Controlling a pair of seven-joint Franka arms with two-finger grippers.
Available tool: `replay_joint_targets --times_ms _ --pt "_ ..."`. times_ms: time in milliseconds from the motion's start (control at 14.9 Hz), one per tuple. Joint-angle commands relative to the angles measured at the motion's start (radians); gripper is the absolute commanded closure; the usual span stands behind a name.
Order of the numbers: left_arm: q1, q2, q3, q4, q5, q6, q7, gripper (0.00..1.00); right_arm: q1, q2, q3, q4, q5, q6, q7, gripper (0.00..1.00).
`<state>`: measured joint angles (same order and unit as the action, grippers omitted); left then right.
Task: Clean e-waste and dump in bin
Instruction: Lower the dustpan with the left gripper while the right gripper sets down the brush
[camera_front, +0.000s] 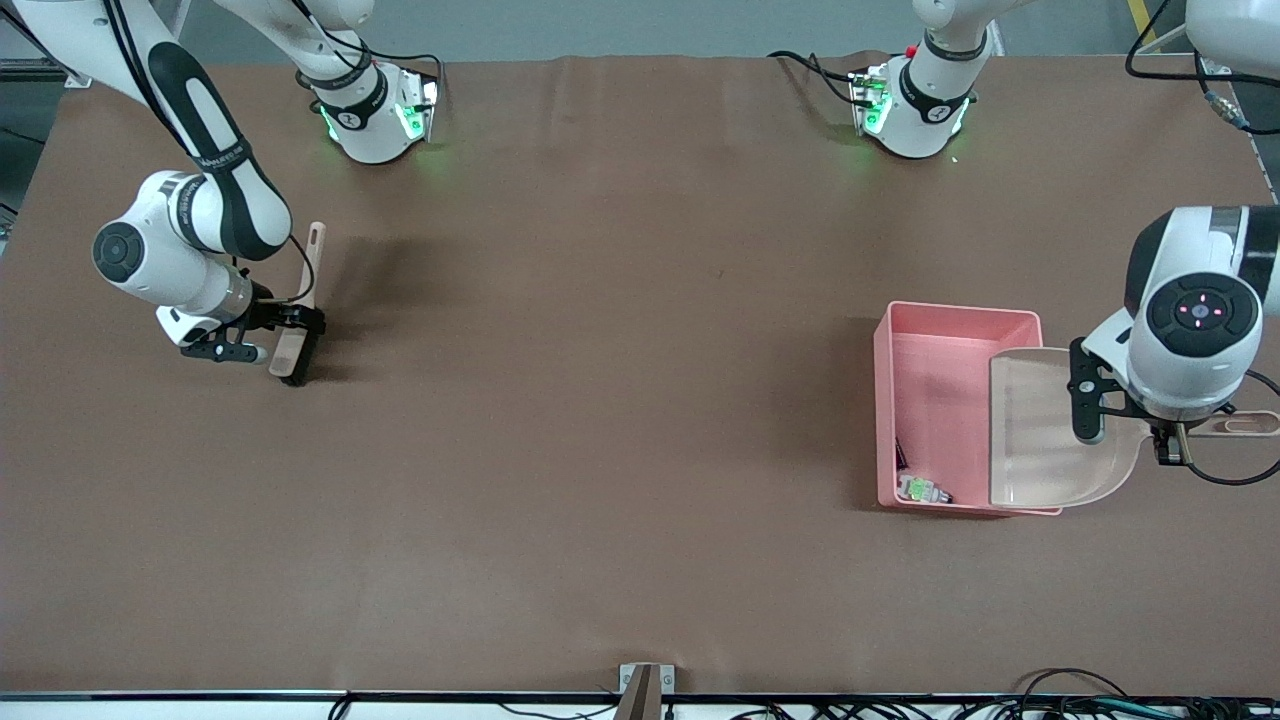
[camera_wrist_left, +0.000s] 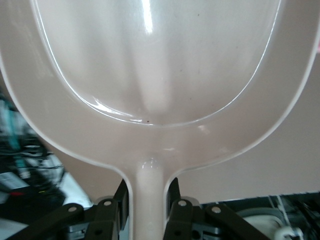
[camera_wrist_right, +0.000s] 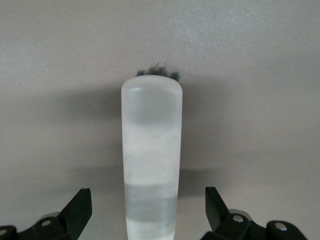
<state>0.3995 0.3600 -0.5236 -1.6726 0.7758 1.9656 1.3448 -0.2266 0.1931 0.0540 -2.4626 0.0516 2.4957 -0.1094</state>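
Observation:
The pink bin stands toward the left arm's end of the table. In its corner nearest the front camera lies the e-waste: a white-and-green part, with a small dark piece by the wall. My left gripper is shut on the handle of the beige dustpan, which hangs over the bin with nothing on its pan. My right gripper is open around the brush, its fingers clear of the handle.
The brush rests on the brown table cover toward the right arm's end, dark bristles pointing down. Both arm bases stand along the table's edge farthest from the front camera.

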Motion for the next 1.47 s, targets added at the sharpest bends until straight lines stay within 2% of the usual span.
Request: replay_joint_targets --times_ms 0,201,335,536,804,939,1073,1207,1408 --pt "0.001 -0.029 -0.061 0.053 -0.087 -0.024 -0.006 0.98 -0.011 -0.017 0.017 0.077 -0.004 -0.146 0.010 0.00" --pt "-0.021 -0.012 -0.139 0.080 -0.137 -0.024 -0.100 0.98 -0.005 -0.046 0.017 0.218 -0.006 -0.364 0.004 0.00" --pt "-0.069 0.023 -0.164 0.082 -0.165 -0.022 -0.203 0.98 0.009 -0.083 0.017 0.325 -0.006 -0.530 0.007 0.00" --pt "-0.187 0.101 -0.164 0.097 -0.168 -0.019 -0.376 0.98 0.046 -0.087 0.017 0.555 -0.016 -0.811 0.059 0.00" --pt "-0.313 0.238 -0.164 0.143 -0.168 -0.017 -0.574 0.98 0.088 -0.087 0.017 0.845 -0.021 -1.049 0.105 0.00" --pt "-0.361 0.295 -0.164 0.146 -0.165 -0.010 -0.646 0.98 0.090 -0.089 0.015 0.962 -0.019 -1.122 0.111 0.00" --pt "-0.405 0.332 -0.161 0.148 -0.159 -0.005 -0.677 0.98 0.092 -0.104 0.015 1.025 -0.019 -1.149 0.112 0.00" --pt "-0.424 0.352 -0.159 0.148 -0.158 0.004 -0.676 0.98 0.110 -0.158 0.017 1.045 -0.056 -1.137 0.114 0.00" --pt "-0.436 0.369 -0.156 0.146 -0.145 0.007 -0.668 0.98 0.112 -0.165 0.017 1.073 -0.061 -1.124 0.103 0.00"
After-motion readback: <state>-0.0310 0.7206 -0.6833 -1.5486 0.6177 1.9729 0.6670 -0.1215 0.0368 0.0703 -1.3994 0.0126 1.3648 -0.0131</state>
